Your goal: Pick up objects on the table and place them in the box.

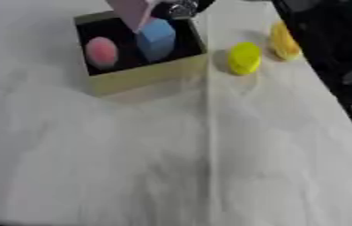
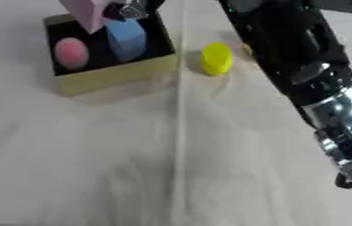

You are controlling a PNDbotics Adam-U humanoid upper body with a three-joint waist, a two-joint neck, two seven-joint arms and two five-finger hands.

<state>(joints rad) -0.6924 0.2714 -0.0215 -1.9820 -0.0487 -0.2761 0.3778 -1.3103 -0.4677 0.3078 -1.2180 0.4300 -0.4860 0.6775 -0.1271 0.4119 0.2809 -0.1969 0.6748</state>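
Observation:
A tan box (image 1: 144, 74) with a black inside stands at the back left of the table. In it lie a pink ball (image 1: 101, 51) and a blue block (image 1: 156, 39). Over the box's far edge hangs a pale pink block (image 1: 133, 13), its lower tip dipping into the box, with my right hand (image 1: 175, 9) shut on its upper right side. Only part of that hand shows at the top edge. A yellow round piece (image 1: 244, 58) and a second yellow piece (image 1: 284, 42) lie on the cloth right of the box. My left hand shows in no view.
My right arm (image 2: 302, 66) runs black and silver from the right edge up across the back right, covering most of the second yellow piece in the right eye view. A white cloth (image 1: 132, 167) with a fold line (image 1: 209, 145) covers the table.

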